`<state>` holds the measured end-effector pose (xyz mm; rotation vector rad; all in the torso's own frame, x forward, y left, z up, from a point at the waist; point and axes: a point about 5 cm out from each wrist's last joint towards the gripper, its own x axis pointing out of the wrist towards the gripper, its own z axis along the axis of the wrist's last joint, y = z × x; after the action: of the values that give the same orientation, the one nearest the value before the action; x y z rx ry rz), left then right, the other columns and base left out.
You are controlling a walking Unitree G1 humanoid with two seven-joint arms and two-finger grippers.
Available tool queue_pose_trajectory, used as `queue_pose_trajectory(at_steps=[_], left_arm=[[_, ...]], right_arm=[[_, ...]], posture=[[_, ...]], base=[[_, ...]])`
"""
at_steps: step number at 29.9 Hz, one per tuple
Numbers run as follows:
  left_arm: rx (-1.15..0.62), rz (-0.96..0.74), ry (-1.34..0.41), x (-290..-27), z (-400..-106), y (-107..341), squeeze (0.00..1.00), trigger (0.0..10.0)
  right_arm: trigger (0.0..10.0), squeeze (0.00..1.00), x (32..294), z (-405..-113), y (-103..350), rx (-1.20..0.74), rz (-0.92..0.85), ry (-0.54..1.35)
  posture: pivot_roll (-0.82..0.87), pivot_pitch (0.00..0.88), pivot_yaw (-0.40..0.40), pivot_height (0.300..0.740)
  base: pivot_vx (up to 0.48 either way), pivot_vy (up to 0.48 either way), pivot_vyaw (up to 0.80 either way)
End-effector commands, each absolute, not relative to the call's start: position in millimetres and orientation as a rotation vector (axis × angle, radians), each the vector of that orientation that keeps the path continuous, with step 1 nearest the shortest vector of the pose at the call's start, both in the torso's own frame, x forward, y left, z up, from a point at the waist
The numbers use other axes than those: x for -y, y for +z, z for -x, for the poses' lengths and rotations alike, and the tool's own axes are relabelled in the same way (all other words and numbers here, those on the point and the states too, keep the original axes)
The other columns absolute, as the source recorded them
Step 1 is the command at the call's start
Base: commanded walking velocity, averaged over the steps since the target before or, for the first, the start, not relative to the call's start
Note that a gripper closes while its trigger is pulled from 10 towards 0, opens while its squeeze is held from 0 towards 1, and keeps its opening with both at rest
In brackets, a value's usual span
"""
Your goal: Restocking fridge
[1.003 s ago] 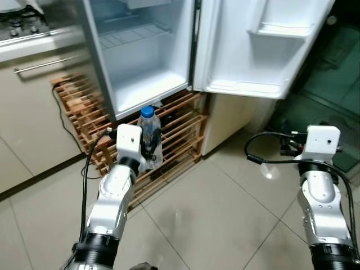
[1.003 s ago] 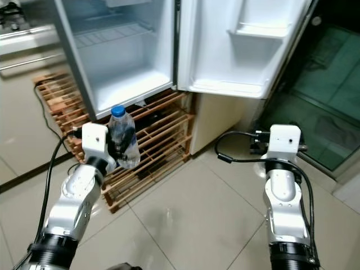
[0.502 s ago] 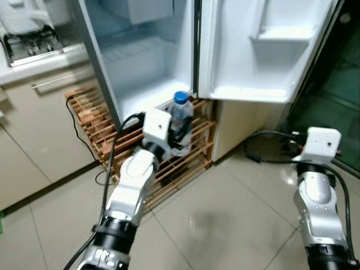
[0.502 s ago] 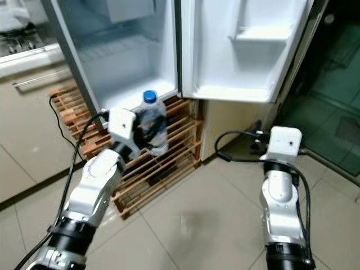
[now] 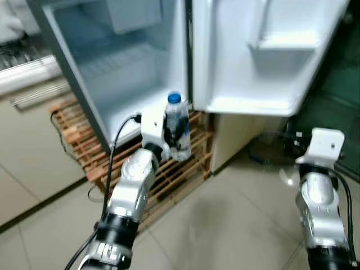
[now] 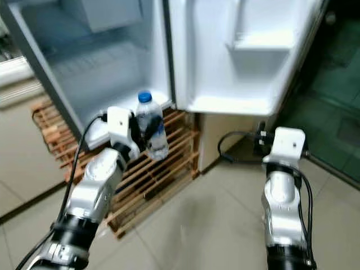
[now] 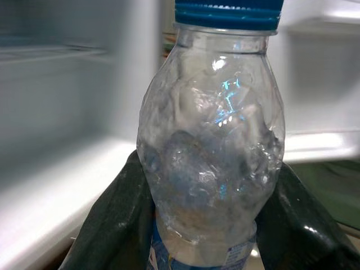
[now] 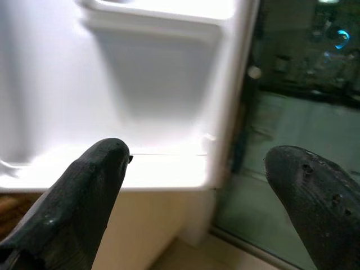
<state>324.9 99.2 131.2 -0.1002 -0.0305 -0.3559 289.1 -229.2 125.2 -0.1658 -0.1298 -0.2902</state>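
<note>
Low in the frame's centre-left, your left gripper (image 5: 173, 134) clamps the water bottle (image 5: 176, 127) by its body, so it rides upright, blue cap (image 5: 174, 98) topmost, long axis vertical. Lower right, your right gripper (image 8: 197, 185) hangs spread wide, holding nothing. Beyond, the open fridge (image 5: 129, 62) waits above a wooden rack (image 5: 79, 135).

Pale, glossy floor tiles (image 5: 236, 225) are catching soft reflections of the light overhead. A slatted wooden rack (image 5: 169, 174) is sitting low against the wall. To its left, cream cabinet fronts (image 5: 34, 146) are running along under a steel bench edge (image 5: 28, 76), with a long metal handle (image 5: 39, 95) lying across one front. On the far right, a dark glass panel (image 6: 332, 84) is giving off greenish reflections. A black cable (image 6: 236, 147) is looping through the air from the right arm near it.
</note>
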Motion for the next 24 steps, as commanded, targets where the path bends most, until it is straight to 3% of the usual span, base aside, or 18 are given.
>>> queue_pose_trajectory(at_steps=[1,5,10,16,19,24], left_arm=[[0.046,0.095,-0.335,-102.4,-328.1,135.2,0.00,10.0],[0.034,0.094,-0.323,-104.8,-328.9,130.9,0.00,10.0],[-0.062,0.035,-0.266,-134.8,-315.0,97.9,0.00,10.0],[-0.098,0.043,-0.326,-137.2,-291.1,88.0,0.00,10.0],[-0.089,-0.032,-0.416,-147.5,-260.7,86.9,0.00,10.0],[-0.089,0.036,-0.297,-164.2,-251.1,91.9,0.00,10.0]], right_arm=[[10.0,0.00,226.2,-288.9,124.8,0.126,0.161,-0.271],[10.0,0.00,224.5,-288.9,125.1,0.126,0.157,-0.261],[10.0,0.00,218.1,-289.2,124.3,0.121,0.130,-0.210],[10.0,0.00,215.1,-286.7,116.6,0.076,0.129,-0.170],[10.0,0.00,229.1,-254.1,88.3,-0.040,0.082,-0.235],[10.0,0.00,240.2,-231.9,87.7,-0.053,0.130,-0.235]], posture=[[-0.16,0.000,0.039,0.740],[-0.16,0.003,0.041,0.740],[-0.16,0.021,0.020,0.740],[-0.14,0.032,-0.010,0.740],[-0.12,0.029,-0.016,0.740],[-0.14,0.029,-0.008,0.740]], base=[[0.472,0.000,0.00],[0.472,0.000,0.00],[0.470,0.000,0.00],[0.000,0.000,0.00],[0.000,0.000,0.00],[0.000,0.000,0.00]])
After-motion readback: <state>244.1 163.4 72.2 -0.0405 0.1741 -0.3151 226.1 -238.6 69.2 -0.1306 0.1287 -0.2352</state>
